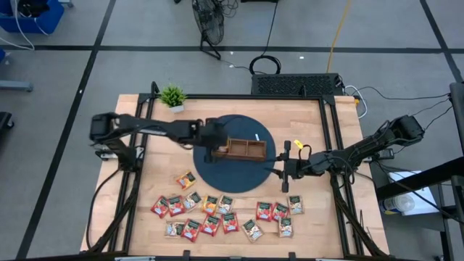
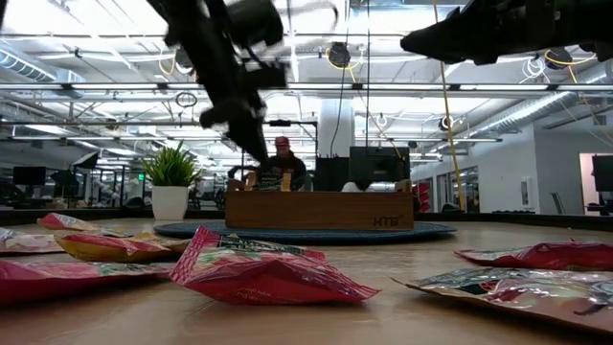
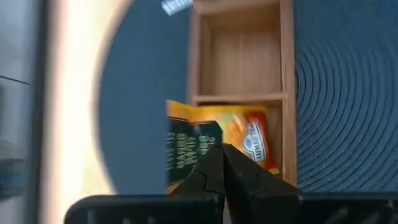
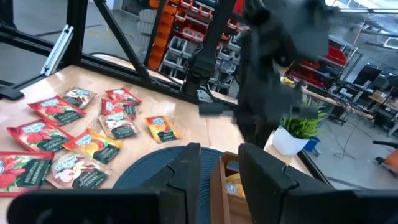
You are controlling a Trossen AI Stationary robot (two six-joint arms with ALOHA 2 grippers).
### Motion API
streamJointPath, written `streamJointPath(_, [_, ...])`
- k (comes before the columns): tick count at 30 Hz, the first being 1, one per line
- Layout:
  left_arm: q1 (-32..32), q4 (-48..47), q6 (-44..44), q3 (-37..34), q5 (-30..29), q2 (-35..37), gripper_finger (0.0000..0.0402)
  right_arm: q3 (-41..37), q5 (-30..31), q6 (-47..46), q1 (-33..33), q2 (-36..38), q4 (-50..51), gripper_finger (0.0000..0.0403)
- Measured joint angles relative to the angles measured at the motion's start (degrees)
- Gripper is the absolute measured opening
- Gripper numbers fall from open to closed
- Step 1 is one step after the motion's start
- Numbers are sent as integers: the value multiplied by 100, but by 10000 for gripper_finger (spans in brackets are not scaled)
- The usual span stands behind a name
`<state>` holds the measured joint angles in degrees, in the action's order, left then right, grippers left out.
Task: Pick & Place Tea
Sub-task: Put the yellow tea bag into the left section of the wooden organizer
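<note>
The left tool (image 3: 222, 163) hangs over the near end compartment of the tray (image 1: 243, 148), its fingers pinched together with nothing between them, and an orange sachet (image 3: 214, 149) lies just beneath, one edge riding up on the tray wall rather than flat on the floor. That tilt is the likely trouble: if the tool lifts off carelessly or brushes it, the sachet could tip out onto the blue mat (image 1: 217, 174). The right tool (image 4: 217, 163) waits partly open near the tray's other end, holding nothing that I can see; a sweep from either arm might nudge the light tray off its spot. The other sachets (image 1: 217, 214) lie well apart from the tray along the worktop (image 1: 145, 145) front, some overlapping, so a grab may catch two at once.
</note>
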<state>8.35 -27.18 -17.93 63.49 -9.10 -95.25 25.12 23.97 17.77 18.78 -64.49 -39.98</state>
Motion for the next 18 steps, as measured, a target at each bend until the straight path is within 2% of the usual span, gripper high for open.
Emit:
streamJointPath(3, [102, -112, -6, 330, 302, -444, 3, 0, 2, 3, -5, -2, 42, 98])
streamJointPath(10, [104, -959, -122, 1285, 419, -1289, 2, 0, 11, -65, -3, -2, 259, 98])
streamJointPath(18, [99, -1632, 5, 1689, 725, -1767, 1, 0, 16, -238, -3, -2, 360, 98])
